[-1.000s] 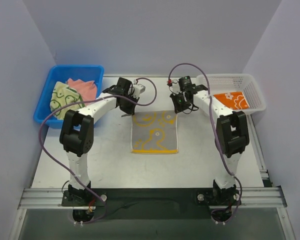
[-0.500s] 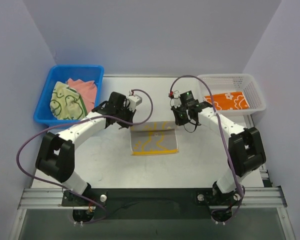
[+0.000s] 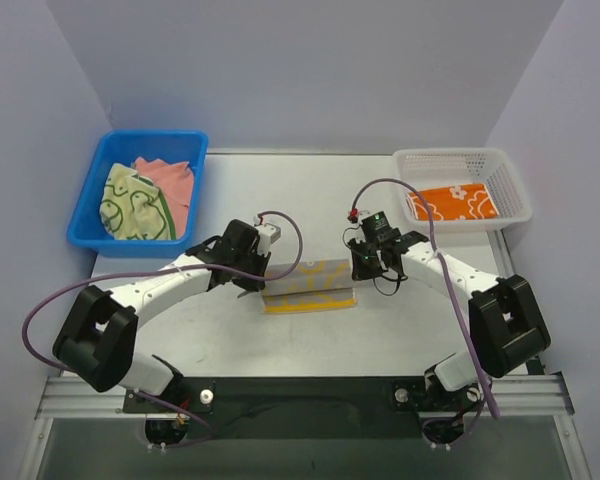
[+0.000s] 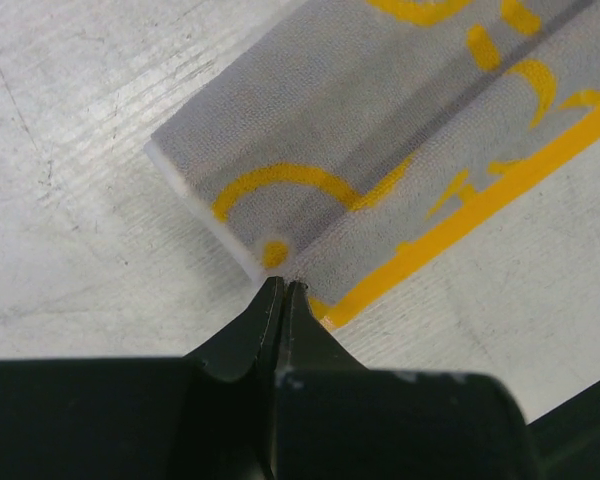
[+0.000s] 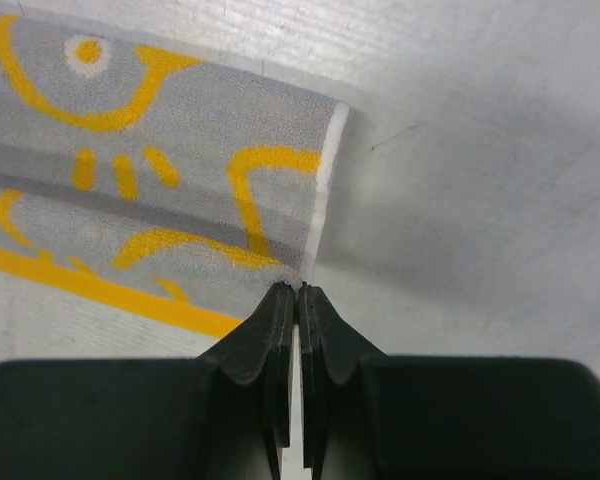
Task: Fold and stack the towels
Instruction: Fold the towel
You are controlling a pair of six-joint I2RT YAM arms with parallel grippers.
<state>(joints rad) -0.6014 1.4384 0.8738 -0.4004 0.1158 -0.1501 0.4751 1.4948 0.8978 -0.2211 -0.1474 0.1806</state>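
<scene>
The yellow duck-print towel lies mid-table, its far half turned over toward the near edge so the pale underside faces up. My left gripper is shut on the turned-over left corner, its tips pinching the cloth just above the yellow border. My right gripper is shut on the right corner, its tips at the towel's white hem. A pale green towel and a salmon-pink towel lie crumpled in the blue bin. A folded orange flowered towel lies in the white basket.
The blue bin stands at the back left of the table, the white basket at the back right. Purple cables loop from both arms. A black strip and metal rail run along the near edge.
Both grippers have come toward the near edge, drawing the towel's far edge over itself. The flat towel is now a narrow folded strip.
</scene>
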